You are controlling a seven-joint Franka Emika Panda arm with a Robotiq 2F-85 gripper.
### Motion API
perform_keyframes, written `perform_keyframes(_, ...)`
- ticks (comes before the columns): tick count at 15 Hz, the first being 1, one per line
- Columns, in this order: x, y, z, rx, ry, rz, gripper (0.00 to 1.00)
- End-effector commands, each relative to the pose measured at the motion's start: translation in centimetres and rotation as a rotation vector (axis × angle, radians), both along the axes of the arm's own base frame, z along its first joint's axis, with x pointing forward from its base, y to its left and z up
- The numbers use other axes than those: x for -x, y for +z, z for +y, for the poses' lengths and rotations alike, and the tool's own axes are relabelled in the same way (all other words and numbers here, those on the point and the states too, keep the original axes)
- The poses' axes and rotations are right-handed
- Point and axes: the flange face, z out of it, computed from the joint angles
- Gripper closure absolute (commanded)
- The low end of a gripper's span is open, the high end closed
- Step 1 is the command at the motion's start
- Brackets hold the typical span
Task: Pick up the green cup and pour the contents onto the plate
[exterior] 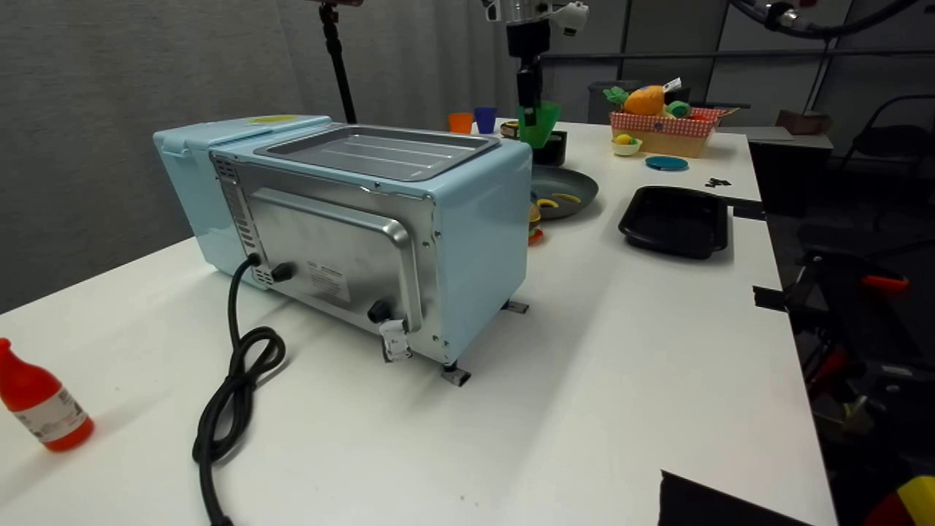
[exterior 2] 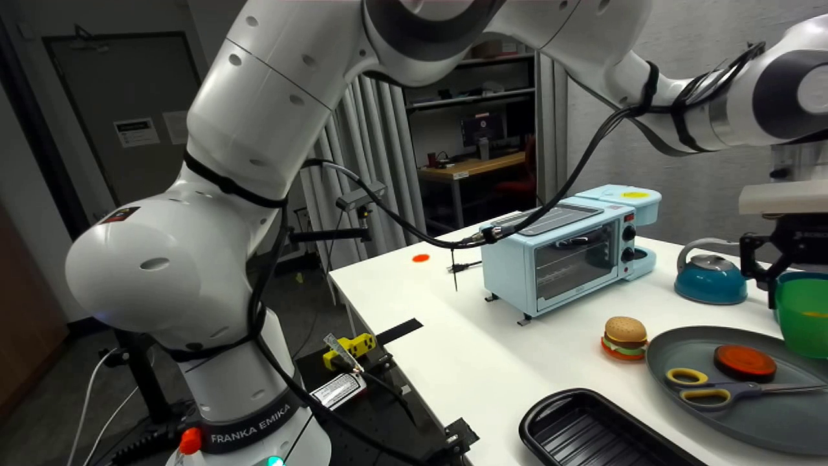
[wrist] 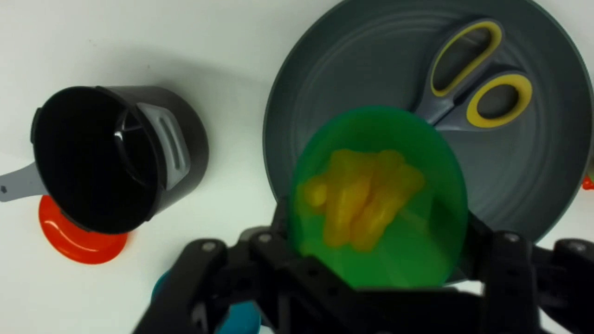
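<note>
My gripper point(wrist: 378, 225) is shut on the green cup point(wrist: 390, 127), one finger on each side. The cup is roughly upright, with several yellow pieces point(wrist: 362, 199) inside. The held cup also shows in both exterior views point(exterior: 542, 130) point(exterior 2: 799, 323), cut by the right edge in one of them. The plate, a dark grey round dish with a low rim point(wrist: 325, 69), lies on the table; the cup is above its far side and covers part of it in the wrist view. Scissors point(wrist: 464, 79) and an orange-red disc point(exterior 2: 744, 362) lie on the plate point(exterior 2: 770, 421).
A black pot point(wrist: 190, 116) and a red object point(wrist: 81, 236) stand beside the plate. A teal kettle point(exterior 2: 711, 285), toy burger point(exterior 2: 625, 338), pale blue toaster oven point(exterior: 478, 256) and black tray point(exterior: 676, 219) are nearby. A basket point(exterior: 665, 135) stands farther back.
</note>
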Motion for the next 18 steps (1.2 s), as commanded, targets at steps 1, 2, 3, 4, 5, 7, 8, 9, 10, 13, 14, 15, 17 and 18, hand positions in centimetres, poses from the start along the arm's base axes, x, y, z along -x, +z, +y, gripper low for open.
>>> perform_keyframes(1,0.1,0.8,1.9,-0.005,-0.034,-0.099,0.48)
perform_keyframes(2,0.1,0.8,2.4,0.002,-0.035,-0.134,0.48)
perform_keyframes(3,0.1,0.8,2.8,0.008,-0.036,-0.172,0.48)
perform_keyframes(4,0.1,0.9,3.2,0.016,-0.035,-0.209,0.48)
perform_keyframes(5,0.2,0.9,3.6,0.027,-0.039,-0.255,0.48)
perform_keyframes(7,0.6,1.2,4.2,0.052,-0.042,-0.35,0.48)
perform_keyframes(8,0.9,1.2,4.4,0.062,-0.054,-0.404,0.48)
perform_keyframes(9,1.3,1.3,4.5,0.07,-0.068,-0.454,0.48)
perform_keyframes(10,1.7,1.2,4.6,0.08,-0.077,-0.502,0.48)
perform_keyframes(13,3.4,0.9,4.8,0.108,-0.106,-0.626,0.48)
perform_keyframes(14,4.2,0.6,4.7,0.118,-0.115,-0.659,0.48)
perform_keyframes(15,4.9,0.4,4.7,0.128,-0.124,-0.692,0.48)
perform_keyframes(17,6.2,-0.1,4.6,0.152,-0.138,-0.753,0.48)
perform_keyframes(18,6.8,-0.3,4.5,0.169,-0.137,-0.784,0.48)
